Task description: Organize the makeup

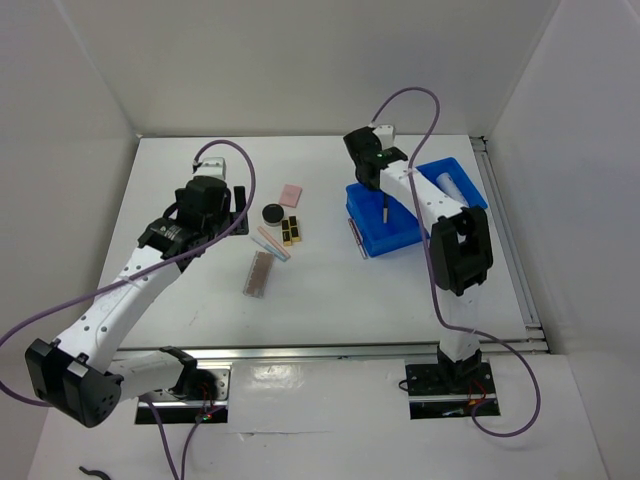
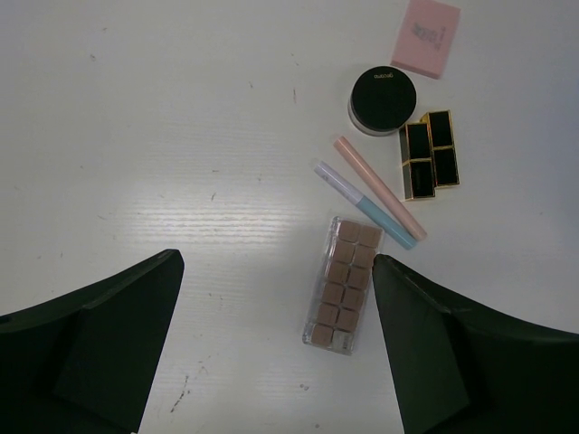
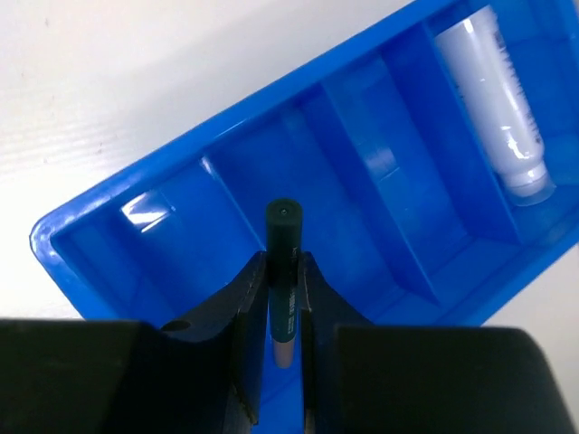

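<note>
The right gripper (image 3: 282,267) is clamped narrowly on a dark pencil (image 3: 282,221). In the right wrist view the pencil's long axis runs straight up the frame in line with the fingers. Its capped end points away from the camera, above the 2nd compartment from the left of the blue tray (image 3: 54,249). In the top view the pencil (image 1: 383,209) hangs near upright over the tray's left part. A white tube (image 3: 500,95) lies lengthwise in the tray's compartment at the upper right, cap toward the lower right.

The left gripper (image 2: 276,260) is spread wide above the table (image 2: 136,136), holding nothing. In its view the rest of the makeup lies on the right. The brownish-pink rectangular palette (image 2: 344,285) is at lower centre, long axis near vertical and leaning slightly right at its top. Above it, a pink pencil (image 2: 380,187) and a pale blue pencil (image 2: 362,203) lie side by side, both running from upper left to lower right. The two black-and-gold lipsticks lie near vertical to their right. The round black compact (image 2: 384,98) is just above them, and the pink square pad (image 2: 425,36) sits at the top right.
</note>
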